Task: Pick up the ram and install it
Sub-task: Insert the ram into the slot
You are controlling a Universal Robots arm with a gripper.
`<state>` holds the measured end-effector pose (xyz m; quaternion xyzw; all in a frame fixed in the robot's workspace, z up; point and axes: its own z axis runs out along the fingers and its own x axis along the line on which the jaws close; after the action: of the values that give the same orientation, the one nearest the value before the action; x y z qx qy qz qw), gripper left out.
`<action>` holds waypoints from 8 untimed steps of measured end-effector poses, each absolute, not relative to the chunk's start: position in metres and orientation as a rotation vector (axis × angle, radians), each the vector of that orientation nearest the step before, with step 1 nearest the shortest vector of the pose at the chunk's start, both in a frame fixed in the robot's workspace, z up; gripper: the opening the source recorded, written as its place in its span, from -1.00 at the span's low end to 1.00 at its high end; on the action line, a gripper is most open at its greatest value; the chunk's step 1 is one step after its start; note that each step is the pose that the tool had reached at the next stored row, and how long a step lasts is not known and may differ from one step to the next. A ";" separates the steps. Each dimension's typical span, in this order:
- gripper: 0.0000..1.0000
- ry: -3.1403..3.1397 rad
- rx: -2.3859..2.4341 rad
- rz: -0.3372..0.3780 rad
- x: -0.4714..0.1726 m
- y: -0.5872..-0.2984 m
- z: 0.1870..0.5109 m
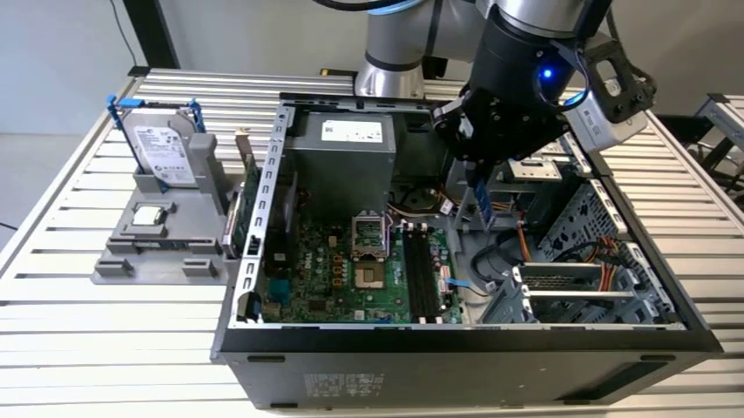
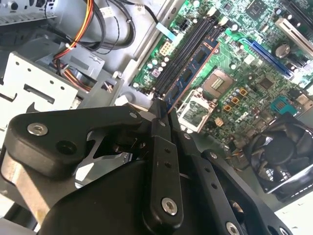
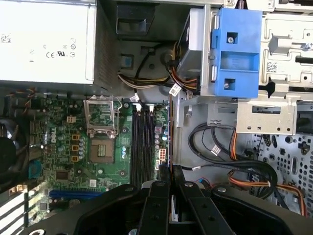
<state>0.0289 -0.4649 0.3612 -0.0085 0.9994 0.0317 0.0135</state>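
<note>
- While the slatted bench (image 1: 70, 287) carries everything, the open computer case (image 1: 465, 353) takes up most of it, with its inside exposed.
- The robot arm (image 1: 524, 61) reaches down into the case from above.
- A green motherboard (image 1: 348, 279) lies on the case floor, and black memory slots (image 3: 142, 142) run along one edge of it.
- At the exterior view's left of the case, a grey holder (image 1: 163, 252) carries a silver hard drive (image 1: 163, 152) standing upright and a small square processor (image 1: 149, 216).
- The end effector (image 2: 164, 115) is clamped tight on the middle of the ram (image 2: 190, 71).
- The ram hangs on edge above the case floor beside the board, parallel to the memory slots and some way from them. It is not seated in any slot.
</note>
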 end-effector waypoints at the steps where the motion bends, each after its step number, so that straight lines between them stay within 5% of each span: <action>1: -1.00 3.113 -0.026 0.099 0.029 -0.465 0.361; 8: -1.00 3.113 -0.026 0.099 0.029 -0.465 0.357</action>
<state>0.0289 -0.4650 0.3568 -0.0082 0.9994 0.0318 0.0136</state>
